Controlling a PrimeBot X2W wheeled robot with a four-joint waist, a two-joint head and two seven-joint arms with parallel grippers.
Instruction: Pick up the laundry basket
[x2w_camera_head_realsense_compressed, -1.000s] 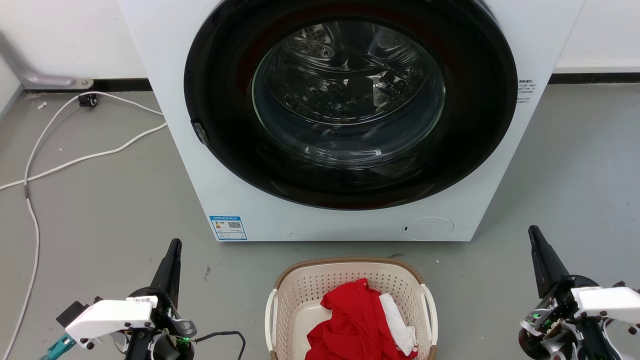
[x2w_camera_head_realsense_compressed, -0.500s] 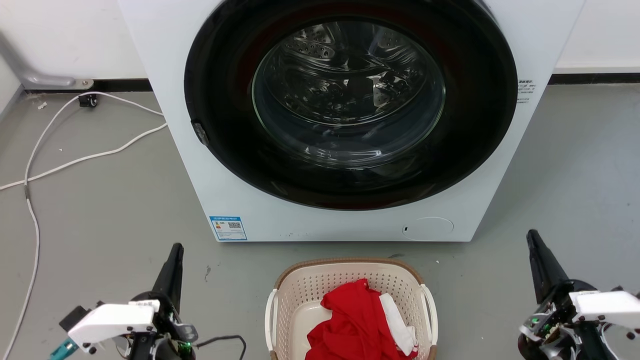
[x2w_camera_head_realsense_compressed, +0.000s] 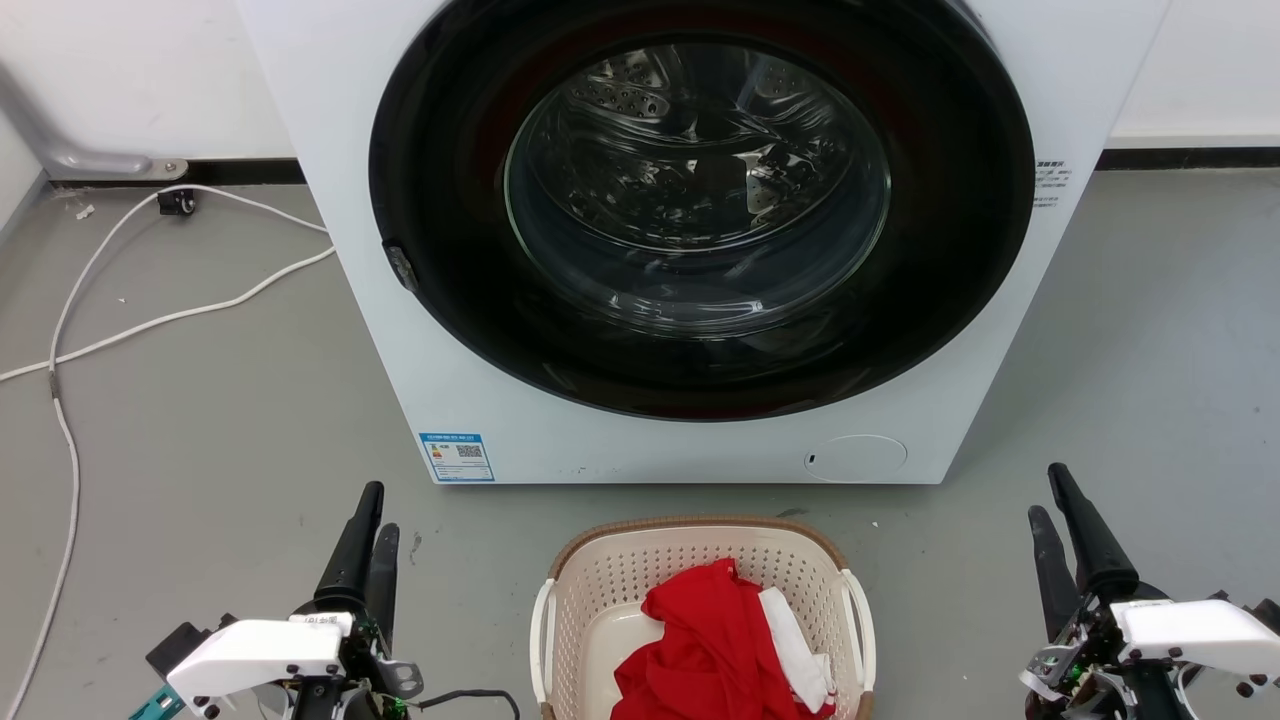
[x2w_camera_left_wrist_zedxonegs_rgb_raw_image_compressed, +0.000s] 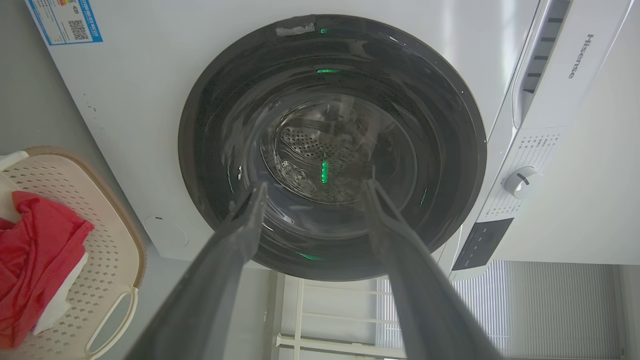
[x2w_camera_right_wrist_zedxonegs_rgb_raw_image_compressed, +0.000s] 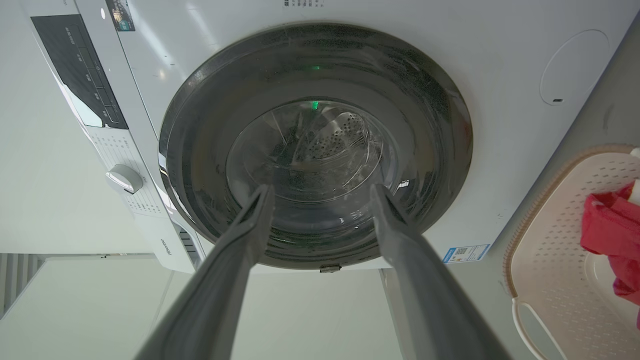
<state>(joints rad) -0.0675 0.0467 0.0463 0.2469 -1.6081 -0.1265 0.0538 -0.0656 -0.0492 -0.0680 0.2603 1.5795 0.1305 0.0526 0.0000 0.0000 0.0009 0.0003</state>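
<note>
Head view: reaching stage, left gripper (x2w_camera_head_realsense_compressed: 380, 508) and right gripper (x2w_camera_head_realsense_compressed: 1045, 490) flanking laundry basket (x2w_camera_head_realsense_compressed: 700, 522), fingers (x2w_camera_head_realsense_compressed: 347, 555) parted, empty. Next: swing inward onto white handles (x2w_camera_head_realsense_compressed: 866, 625).

A white washing machine (x2w_camera_head_realsense_compressed: 330, 120) fills twelve o'clock, its dark-rimmed glass door (x2w_camera_head_realsense_compressed: 697, 190) facing us. A blue label (x2w_camera_head_realsense_compressed: 456, 456) sits at its seven o'clock corner. White cable (x2w_camera_head_realsense_compressed: 150, 320) trails over the grey floor (x2w_camera_head_realsense_compressed: 200, 420) at nine o'clock. Red cloth (x2w_camera_head_realsense_compressed: 705, 640) lies crumpled at six.
</note>
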